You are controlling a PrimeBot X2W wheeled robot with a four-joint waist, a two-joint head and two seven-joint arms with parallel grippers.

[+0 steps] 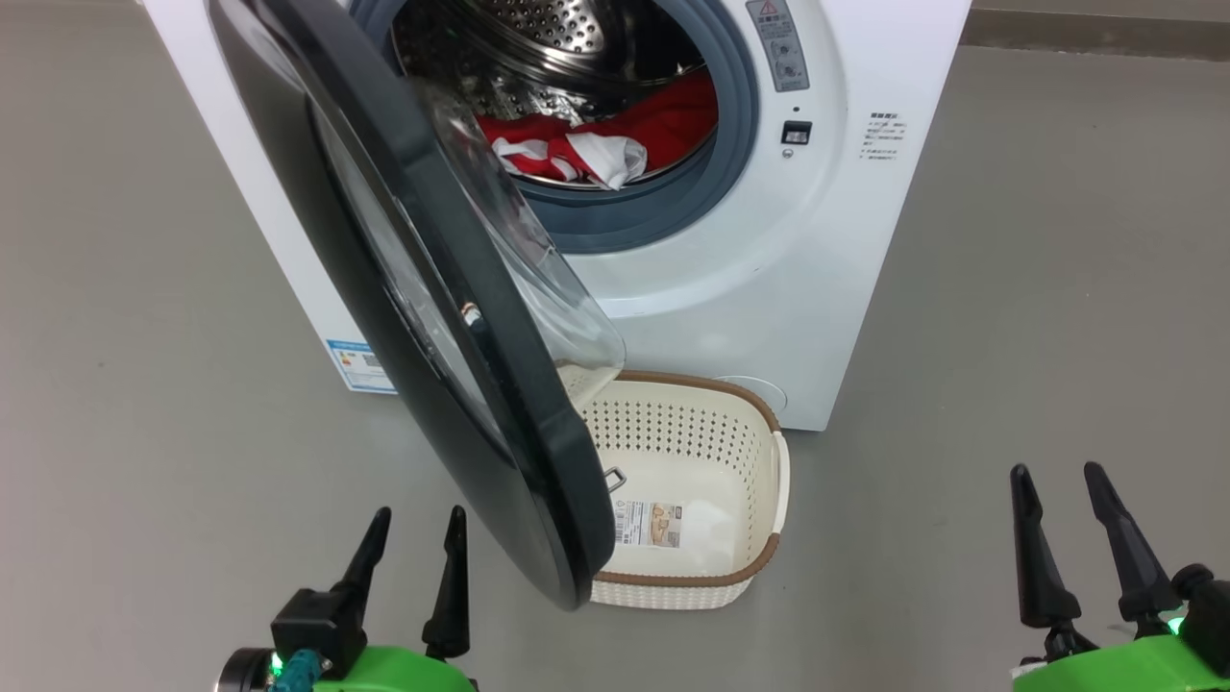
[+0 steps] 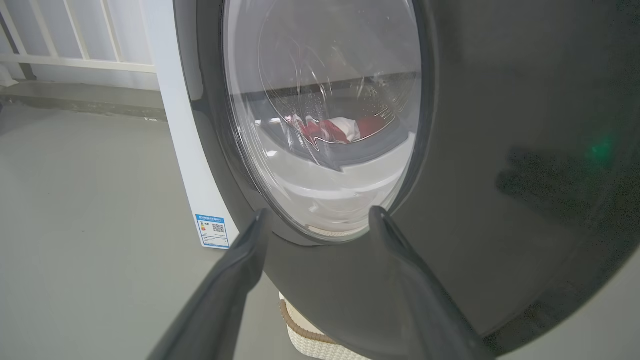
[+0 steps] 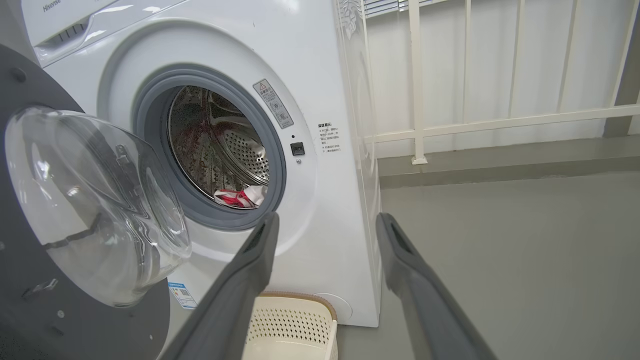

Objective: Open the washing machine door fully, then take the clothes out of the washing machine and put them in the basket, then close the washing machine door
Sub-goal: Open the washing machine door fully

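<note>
The white washing machine (image 1: 730, 269) stands ahead with its black-rimmed door (image 1: 423, 317) swung partly open toward me, the glass bowl facing the drum. Red and white clothes (image 1: 596, 144) lie in the steel drum, also seen as the clothes (image 3: 240, 197). The cream basket (image 1: 711, 481) sits on the floor below the opening, partly under the door's lower edge. My left gripper (image 1: 413, 543) is open, just left of the door's bottom rim; in its wrist view the gripper (image 2: 317, 220) faces the door (image 2: 500, 175) outer side. My right gripper (image 1: 1057, 500) is open at lower right, clear of everything.
Grey floor (image 1: 144, 432) spreads on both sides of the machine. A white railing (image 3: 490, 120) and a low kerb run behind the machine on the right. A blue label (image 1: 360, 365) marks the machine's left side.
</note>
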